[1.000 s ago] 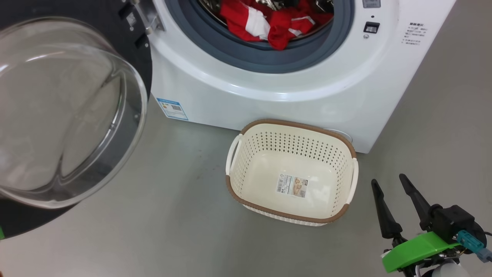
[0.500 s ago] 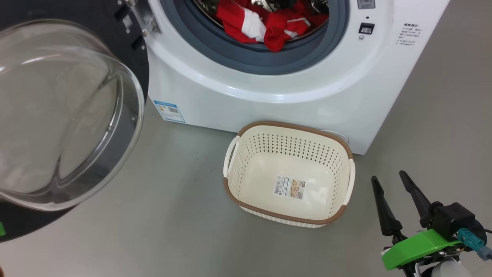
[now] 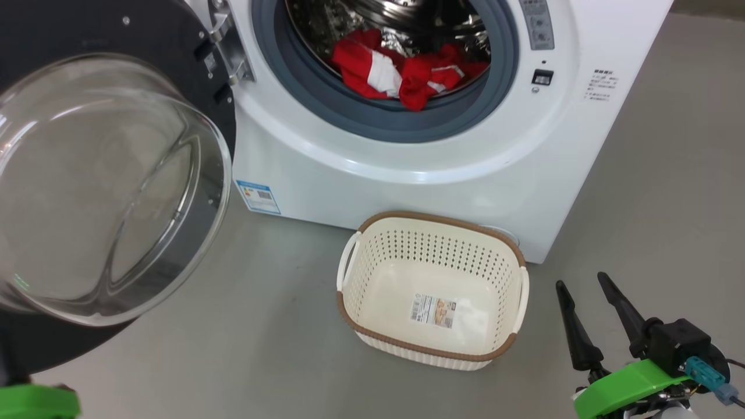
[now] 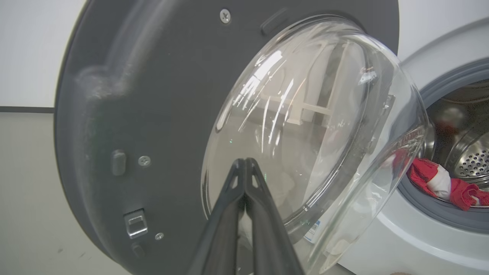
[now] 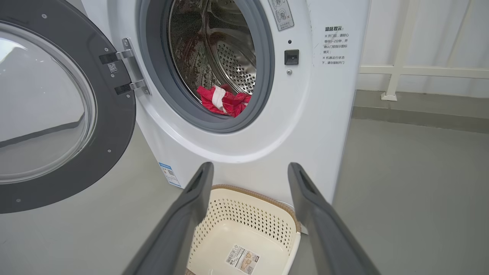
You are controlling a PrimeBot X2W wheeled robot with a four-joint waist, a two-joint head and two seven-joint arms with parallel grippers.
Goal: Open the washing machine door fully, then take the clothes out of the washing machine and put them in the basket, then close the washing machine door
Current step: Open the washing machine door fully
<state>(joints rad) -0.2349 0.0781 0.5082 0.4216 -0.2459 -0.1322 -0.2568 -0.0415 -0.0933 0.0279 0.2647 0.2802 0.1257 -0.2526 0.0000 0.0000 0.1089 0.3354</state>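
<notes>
- Left tool (image 4: 244, 164): clenched, fingertips pressed together, nothing between them. Tips in front of the lower glass in the left wrist view; contact not determinable.
- Washing machine door (image 4: 133, 95): swung wide open, directly ahead of the left tool. Dark inner face with screws and a metal latch (image 4: 135, 223) left of the tips. Bulging glass bowl (image 4: 313, 114) ahead and to the right, standing between that tool and the drum opening.
- Hinge (image 3: 230, 52): metal, joining door to cabinet, beyond the bowl.
- Blue label (image 3: 257, 196): low on the cabinet front, ahead and left of the right tool.
- Washing machine (image 3: 407, 174): white, ahead of the right tool. Grey gasket (image 3: 378, 122) ringing the perforated steel drum (image 5: 233, 57).
- Clothes (image 3: 401, 75): red with white panels, heaped at the drum bottom against the gasket's lower lip, well ahead of the right tool, above the basket.
- Basket (image 3: 430, 250): on the grey floor (image 3: 233, 326) just beside the machine's base, just ahead and left of the right tool. Paper label (image 3: 433, 309) on its base.
- Right tool (image 3: 580, 282): released, fingers spread wide, nothing between them, well above the floor.
- White railing (image 5: 401, 68): far right, beyond the machine.
</notes>
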